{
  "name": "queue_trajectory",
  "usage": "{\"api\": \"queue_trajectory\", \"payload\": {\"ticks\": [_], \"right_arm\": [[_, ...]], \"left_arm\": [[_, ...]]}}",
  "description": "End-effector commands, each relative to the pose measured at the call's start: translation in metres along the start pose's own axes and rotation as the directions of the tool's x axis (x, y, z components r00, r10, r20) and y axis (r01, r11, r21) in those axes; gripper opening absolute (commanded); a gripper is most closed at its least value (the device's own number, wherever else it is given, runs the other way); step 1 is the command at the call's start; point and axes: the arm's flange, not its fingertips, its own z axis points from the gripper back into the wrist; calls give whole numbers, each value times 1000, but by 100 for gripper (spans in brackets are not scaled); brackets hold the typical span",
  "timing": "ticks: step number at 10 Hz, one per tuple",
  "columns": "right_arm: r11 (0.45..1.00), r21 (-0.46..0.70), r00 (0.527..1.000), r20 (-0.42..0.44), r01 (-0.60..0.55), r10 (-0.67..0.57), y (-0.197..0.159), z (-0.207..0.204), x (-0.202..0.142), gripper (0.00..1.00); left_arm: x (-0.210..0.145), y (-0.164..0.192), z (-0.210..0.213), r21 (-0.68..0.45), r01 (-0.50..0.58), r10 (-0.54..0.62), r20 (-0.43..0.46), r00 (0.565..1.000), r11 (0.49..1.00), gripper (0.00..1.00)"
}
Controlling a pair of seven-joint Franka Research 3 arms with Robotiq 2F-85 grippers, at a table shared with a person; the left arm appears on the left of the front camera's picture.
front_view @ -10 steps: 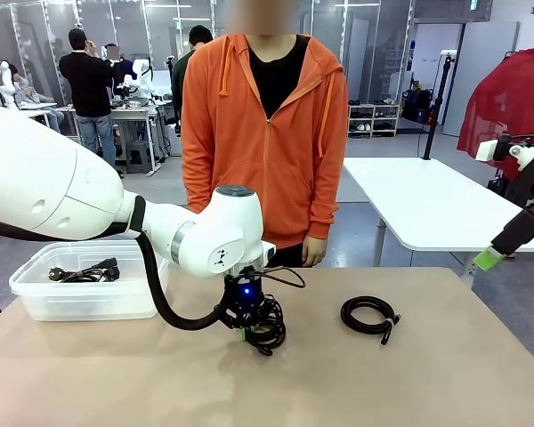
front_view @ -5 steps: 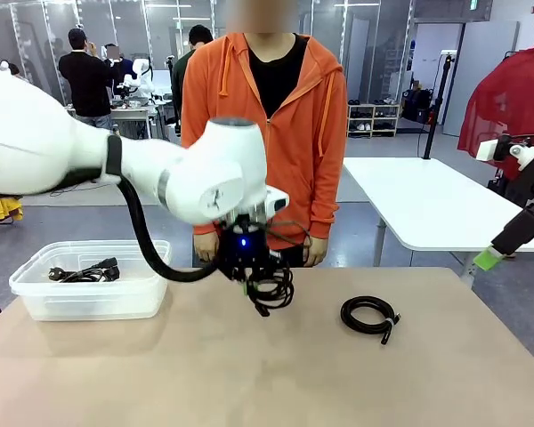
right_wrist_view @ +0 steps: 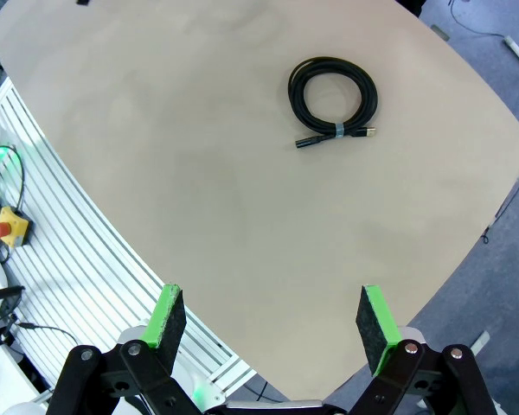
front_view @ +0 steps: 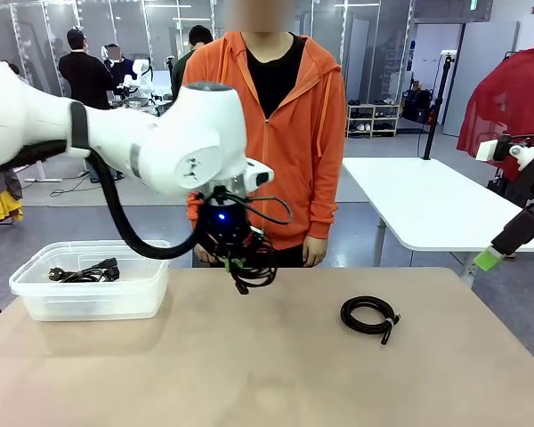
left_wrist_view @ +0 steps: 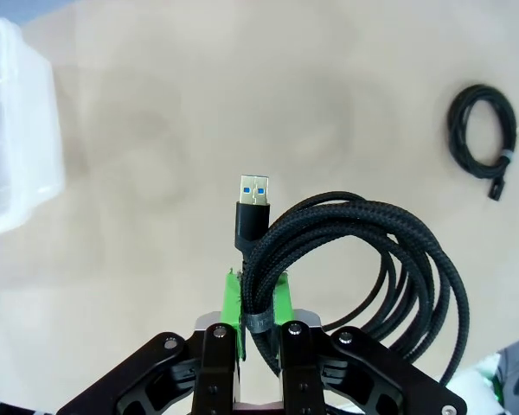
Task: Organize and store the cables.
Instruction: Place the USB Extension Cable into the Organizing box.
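Now the left gripper (left_wrist_view: pixel 256 298) is clamped on a coiled black braided cable (left_wrist_view: pixel 363 259) at its taped band, green pads (left_wrist_view: pixel 232 298) pinching the strands; the coil hangs off to one side of the fingers and its blue-tongued USB plug (left_wrist_view: pixel 253 203) sticks out beyond the fingertips, all lifted off the tan tabletop (front_view: pixel 249 374); a clear plastic tub (front_view: pixel 89 302) at the robot's left holds another black cable (front_view: pixel 84 271); a third black coil (front_view: pixel 369 316) lies on the table, well apart; the right gripper (right_wrist_view: pixel 272 316) hovers with jaws spread wide, holding nothing; a person in an orange hoodie (front_view: pixel 267 133) stands across the table.
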Motion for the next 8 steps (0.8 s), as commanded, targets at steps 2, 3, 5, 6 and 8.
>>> {"api": "queue_trajectory", "payload": {"ticks": [2, 3, 5, 6, 8], "right_arm": [[1000, -3, 1000, -8, 4, -4, 0, 0, 0, 100], [1000, -3, 1000, -8, 4, -4, 0, 0, 0, 100], [1000, -3, 1000, -8, 4, -4, 0, 0, 0, 100], [1000, -3, 1000, -8, 4, -4, 0, 0, 0, 100], [1000, -3, 1000, -8, 4, -4, 0, 0, 0, 100]], "left_arm": [[-27, 92, 56, 13, 163, -162, -48, 986, 987, 0], [-30, 129, 67, 65, 156, -154, -26, 988, 986, 0], [-39, 191, 74, 54, 86, -87, 18, 996, 995, 0], [-47, 214, 74, 27, 105, -105, 7, 994, 994, 0], [-53, 232, 73, -11, 127, -127, 28, 992, 992, 0]]}}
